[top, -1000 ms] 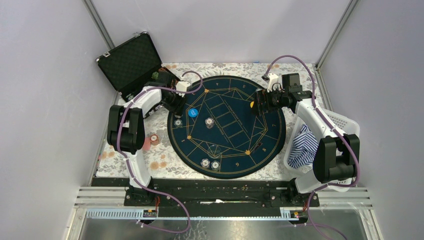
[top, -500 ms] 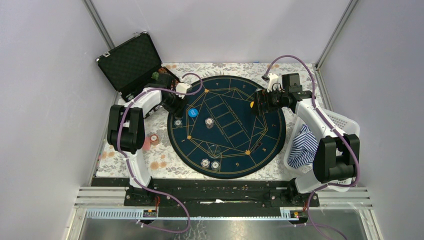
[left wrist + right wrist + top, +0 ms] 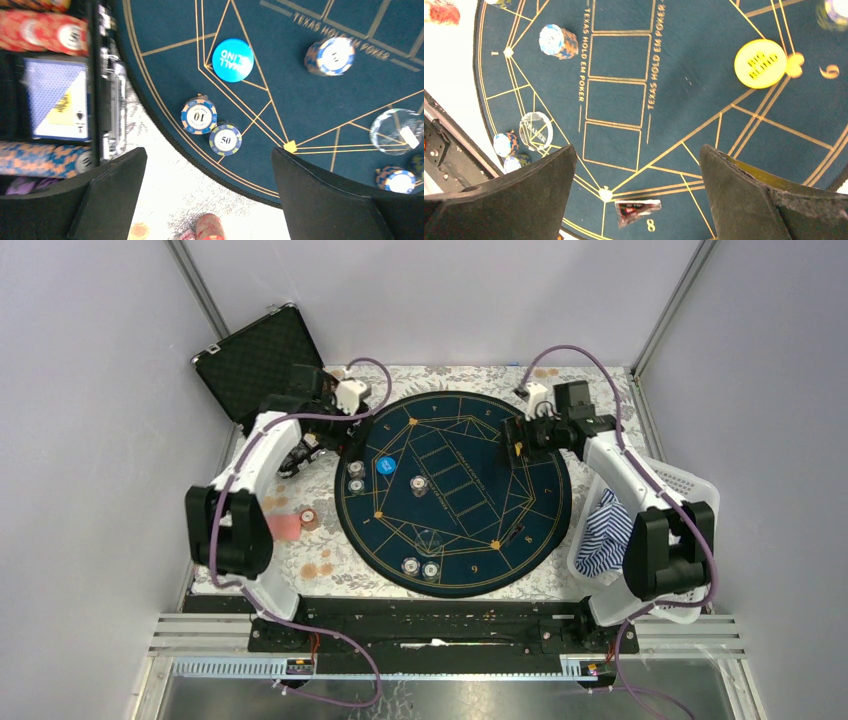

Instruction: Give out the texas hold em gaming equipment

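Case [image 3: 258,365] stands open at the far left corner, lid up. The left wrist view shows its tray just beside the mat [image 3: 455,530]. One slot holds a row of red chips [image 3: 45,32]. The next holds a deck [image 3: 55,100] with a blue-patterned card on top. Below that lies a row of blue-orange chips [image 3: 40,159], and something purple shows beneath it, too cut off to tell.

The left gripper [image 3: 207,165] hangs over the mat's left edge by the tray, jaws wide apart with nothing between them. Under it, on the mat, a stack marked 10 [image 3: 199,115] touches a chip marked 50 [image 3: 225,140]. The blue disc [image 3: 232,60] lies near them, further in. A taller chip stack [image 3: 330,56] sits beyond it by the printed lettering.

The right gripper [image 3: 636,160] is also spread wide and empty, above the mat's right half. The yellow disc [image 3: 760,63] lies on a gold line near the figure 6. A clear disc [image 3: 536,131] rests near the mat's front edge, with two chips [image 3: 505,144] just beside it.

Basket [image 3: 690,480], white, stands at the table's right edge and holds a striped cloth [image 3: 603,530].
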### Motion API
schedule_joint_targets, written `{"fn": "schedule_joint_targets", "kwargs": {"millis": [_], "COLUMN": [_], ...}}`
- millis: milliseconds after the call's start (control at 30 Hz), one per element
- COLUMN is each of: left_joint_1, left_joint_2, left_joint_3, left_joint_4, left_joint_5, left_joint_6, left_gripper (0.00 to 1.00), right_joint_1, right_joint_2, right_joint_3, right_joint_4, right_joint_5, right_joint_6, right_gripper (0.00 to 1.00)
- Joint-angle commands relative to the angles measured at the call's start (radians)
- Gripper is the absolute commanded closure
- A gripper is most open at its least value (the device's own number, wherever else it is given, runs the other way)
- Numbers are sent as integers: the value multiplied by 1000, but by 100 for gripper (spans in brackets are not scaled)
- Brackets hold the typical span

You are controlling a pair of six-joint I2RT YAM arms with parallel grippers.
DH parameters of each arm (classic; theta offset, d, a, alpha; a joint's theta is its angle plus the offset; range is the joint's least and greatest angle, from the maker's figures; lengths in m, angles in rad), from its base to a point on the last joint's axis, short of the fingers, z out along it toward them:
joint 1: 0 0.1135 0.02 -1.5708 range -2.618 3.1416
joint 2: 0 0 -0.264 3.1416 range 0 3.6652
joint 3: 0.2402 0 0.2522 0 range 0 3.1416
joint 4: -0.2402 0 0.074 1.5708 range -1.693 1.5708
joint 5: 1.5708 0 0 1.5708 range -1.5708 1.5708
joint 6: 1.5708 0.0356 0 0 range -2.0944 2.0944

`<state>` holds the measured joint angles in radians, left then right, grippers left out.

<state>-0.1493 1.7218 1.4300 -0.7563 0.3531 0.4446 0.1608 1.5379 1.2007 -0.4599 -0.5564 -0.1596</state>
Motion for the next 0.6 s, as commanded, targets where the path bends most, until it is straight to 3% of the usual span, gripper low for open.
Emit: {"fn": "schedule_joint_targets", "kwargs": {"millis": [0, 300, 567], "left_joint_1": [46, 188, 247], "left_joint_2": [-141, -293, -325], "left_joint_3": [42, -63, -126], "left_joint_4": [-57, 13, 83], "left_joint_5": [101, 174, 225], "left_joint_6": [-76, -267, -331], "left_gripper": [1, 1, 1], "right_joint_1": [114, 348, 500], "right_joint_2": [59, 262, 455], "right_joint_3": [119, 330, 475], "right_joint_4": [-21, -44, -74], "right_joint_5": [48, 165, 276], "right_joint_6": [-7, -12, -23], "right_gripper": [0, 0, 1]}}
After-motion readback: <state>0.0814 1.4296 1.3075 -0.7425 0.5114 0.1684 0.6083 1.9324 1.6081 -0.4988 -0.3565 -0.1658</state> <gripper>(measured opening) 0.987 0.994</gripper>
